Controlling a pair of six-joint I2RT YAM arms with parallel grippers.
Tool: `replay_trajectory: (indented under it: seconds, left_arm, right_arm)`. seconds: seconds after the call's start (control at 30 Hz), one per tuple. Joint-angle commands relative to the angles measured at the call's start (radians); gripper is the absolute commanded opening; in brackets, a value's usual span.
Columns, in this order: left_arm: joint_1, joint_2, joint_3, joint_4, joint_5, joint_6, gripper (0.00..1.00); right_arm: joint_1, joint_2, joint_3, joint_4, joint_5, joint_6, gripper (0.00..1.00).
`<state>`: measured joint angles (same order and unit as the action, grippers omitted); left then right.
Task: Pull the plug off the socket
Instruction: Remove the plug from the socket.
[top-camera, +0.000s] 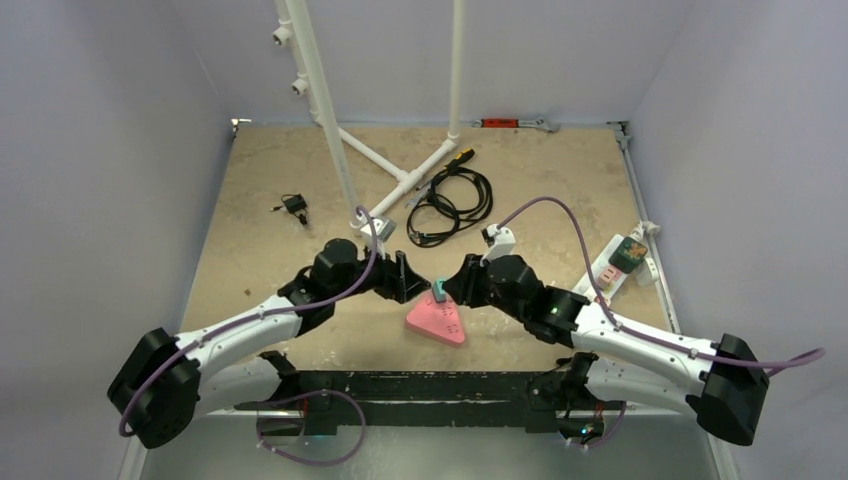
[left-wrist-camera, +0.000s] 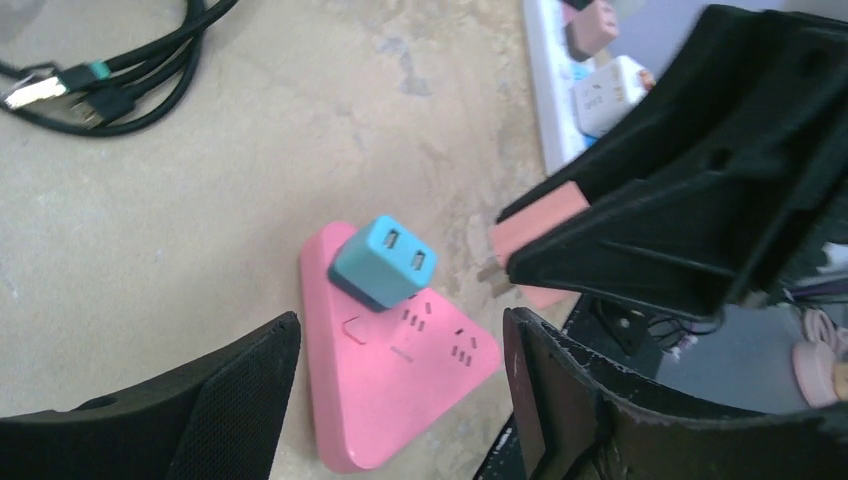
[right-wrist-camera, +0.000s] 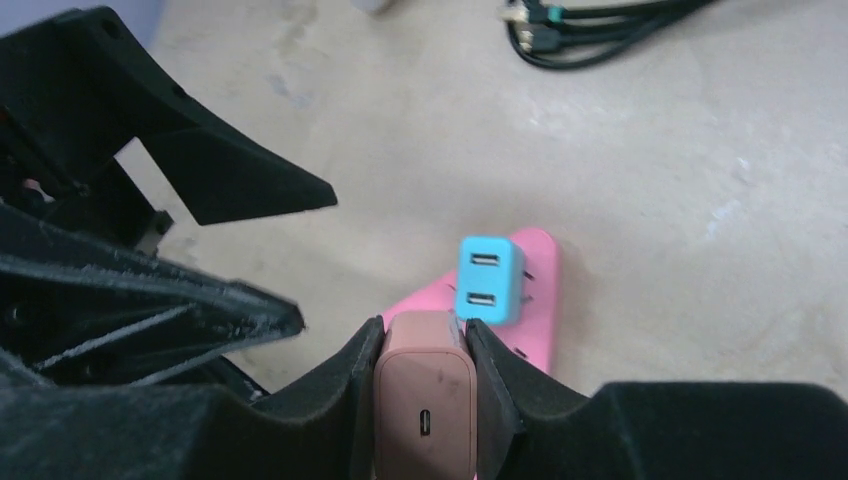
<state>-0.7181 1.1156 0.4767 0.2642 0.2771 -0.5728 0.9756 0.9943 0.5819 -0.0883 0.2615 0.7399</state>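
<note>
A pink triangular socket (top-camera: 437, 320) lies on the table near its front edge; it also shows in the left wrist view (left-wrist-camera: 395, 385) and the right wrist view (right-wrist-camera: 530, 310). A blue USB plug (left-wrist-camera: 384, 262) sits in its top corner, also seen in the right wrist view (right-wrist-camera: 488, 279). My right gripper (right-wrist-camera: 424, 345) is shut on a pink-brown plug (right-wrist-camera: 425, 405) with a USB-C port, held above the socket with its prongs free (left-wrist-camera: 535, 225). My left gripper (left-wrist-camera: 400, 345) is open, its fingers in the air near the socket, touching nothing.
A coiled black cable (top-camera: 452, 200) lies behind the socket. A white frame (top-camera: 385, 165) stands at the back. A white power strip with plugs (top-camera: 622, 262) lies at the right edge. A small black adapter (top-camera: 294, 207) lies at the left.
</note>
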Motion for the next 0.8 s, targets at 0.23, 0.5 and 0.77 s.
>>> replay_trajectory:
  seconds: [0.23,0.5,0.77]
  left_arm:
    - [-0.101,-0.187,0.021,-0.063,0.132,0.112,0.72]
    - [-0.275,-0.275,0.062,-0.153,-0.133,0.240,0.68]
    - [-0.351,-0.234,0.086,-0.121,-0.272,0.315,0.72]
  right_arm:
    - [-0.094,-0.067,-0.039,0.277,-0.409,0.013,0.00]
    - [-0.143,-0.076,-0.059,0.327,-0.597,0.071,0.00]
    - [-0.148,-0.107,-0.059,0.292,-0.626,0.094,0.00]
